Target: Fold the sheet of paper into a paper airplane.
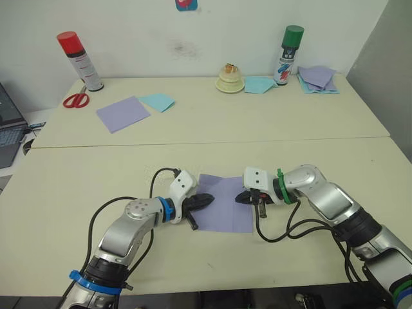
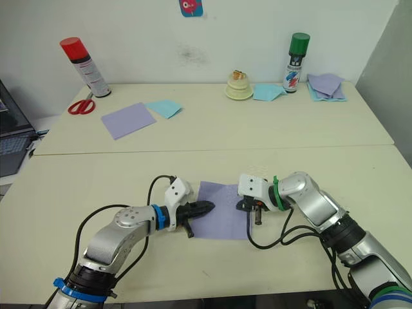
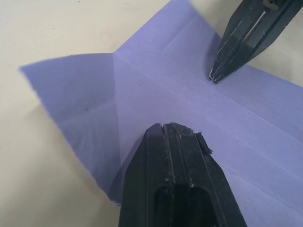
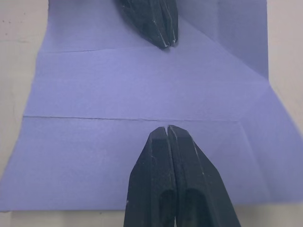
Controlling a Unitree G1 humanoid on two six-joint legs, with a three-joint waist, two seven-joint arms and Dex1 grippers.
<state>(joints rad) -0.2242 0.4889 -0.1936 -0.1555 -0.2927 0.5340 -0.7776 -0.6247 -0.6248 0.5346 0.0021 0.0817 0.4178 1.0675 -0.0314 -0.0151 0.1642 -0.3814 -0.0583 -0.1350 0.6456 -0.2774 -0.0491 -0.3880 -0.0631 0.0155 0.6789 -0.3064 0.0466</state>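
A: Start at the left. What is the left end effector [image 1: 205,199] doing?

B: Its two fingers are pressed together with nothing between them, and the tip rests on the left part of the sheet of paper [image 1: 224,205].

A: And the sheet itself?

B: It lies flat on the near half of the desk [image 1: 77,206], between the two arms. Parallel crease lines run across it, and diagonal creases mark one end, but it looks unfolded.

A: The right side?

B: The right end effector [image 1: 243,197] is also closed and empty, its tip at the sheet's right part, facing the other one.

A: So which step is this?

B: I judge an early one: pinning or pressing along a crease. Next, one tip should hold the paper down while the other lifts a corner toward the centre crease.
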